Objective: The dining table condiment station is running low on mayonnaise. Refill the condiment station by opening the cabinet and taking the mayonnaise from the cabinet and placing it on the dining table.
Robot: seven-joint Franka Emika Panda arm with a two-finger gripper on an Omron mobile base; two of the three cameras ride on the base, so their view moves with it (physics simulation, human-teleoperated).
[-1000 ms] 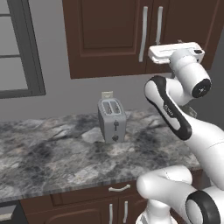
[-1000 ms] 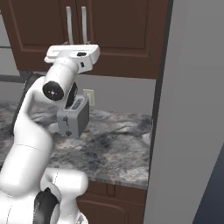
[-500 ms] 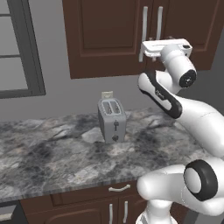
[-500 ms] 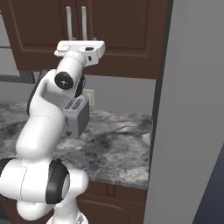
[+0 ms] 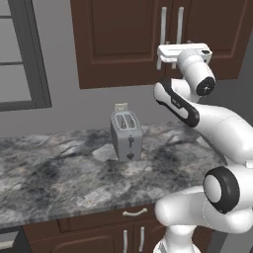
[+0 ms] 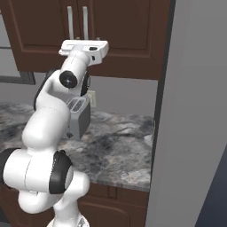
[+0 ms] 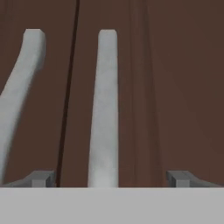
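The end effector (image 7: 109, 178) is standing wide open against the cabinet (image 5: 123, 39), its fingertips (image 7: 43, 178) straddling the right door's handle (image 7: 104, 109), gripping nothing. Both doors are sitting shut. Below the cabinet, a toaster (image 5: 127, 135) is resting on the marbled tabletop (image 5: 59, 173).

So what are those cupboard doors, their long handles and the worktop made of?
The cabinet looks like dark brown wood with a matt finish and panelled doors. Its handles seem brushed metal, pale silver bars. The counter looks like polished grey stone with marbled veining.
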